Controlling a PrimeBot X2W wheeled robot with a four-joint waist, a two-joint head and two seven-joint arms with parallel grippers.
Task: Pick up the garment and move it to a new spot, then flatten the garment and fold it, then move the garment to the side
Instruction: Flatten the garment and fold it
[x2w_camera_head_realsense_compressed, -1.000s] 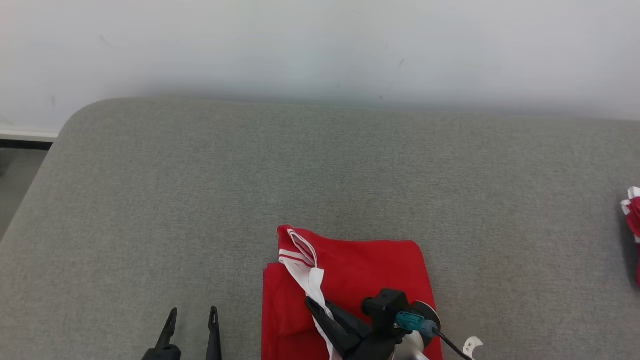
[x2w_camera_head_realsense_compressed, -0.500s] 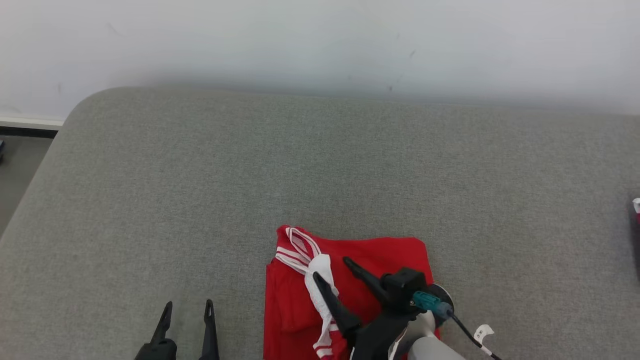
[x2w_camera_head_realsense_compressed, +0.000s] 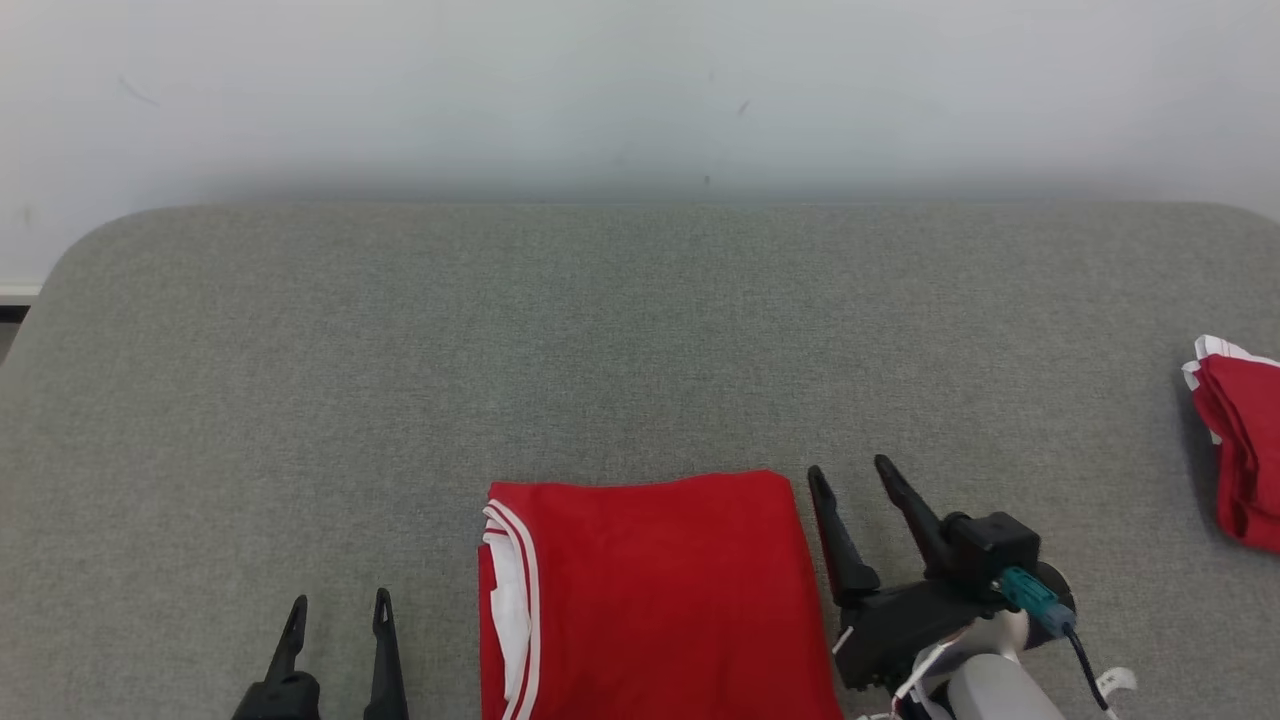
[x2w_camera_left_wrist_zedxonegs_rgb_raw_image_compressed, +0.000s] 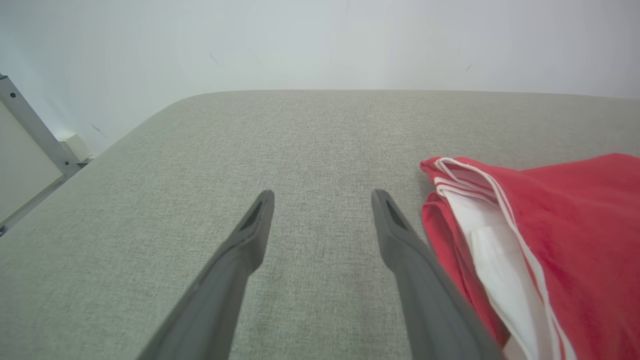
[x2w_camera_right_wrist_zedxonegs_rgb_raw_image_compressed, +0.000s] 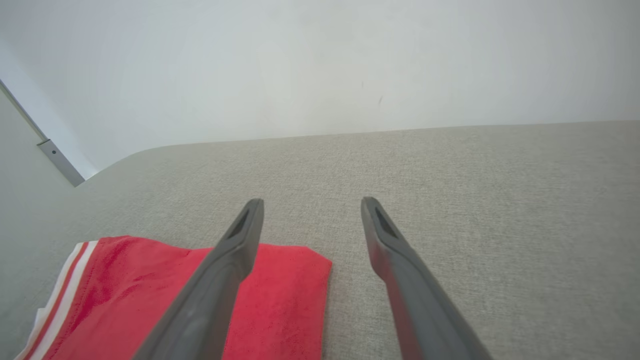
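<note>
Head view: garment (x2w_camera_head_realsense_compressed: 650, 590) lies as a neat red rectangle at the near middle of the grey cushion (x2w_camera_head_realsense_compressed: 600, 330), white-striped edge on its left. Right gripper (x2w_camera_head_realsense_compressed: 848, 468) is just beside its right edge, jaws apart, empty. Left gripper (x2w_camera_head_realsense_compressed: 338, 600) is near the striped side, jaws apart, empty, off the cloth. Second red bundle (x2w_camera_head_realsense_compressed: 1235, 440) is well apart, far right.

Left wrist view: fingers over bare cushion, stacked striped layers just beside one finger.

Right wrist view: one finger over the garment's corner, the other over cushion.

Fold looks done; the side move remains. Grip all layers or the stack opens.
</note>
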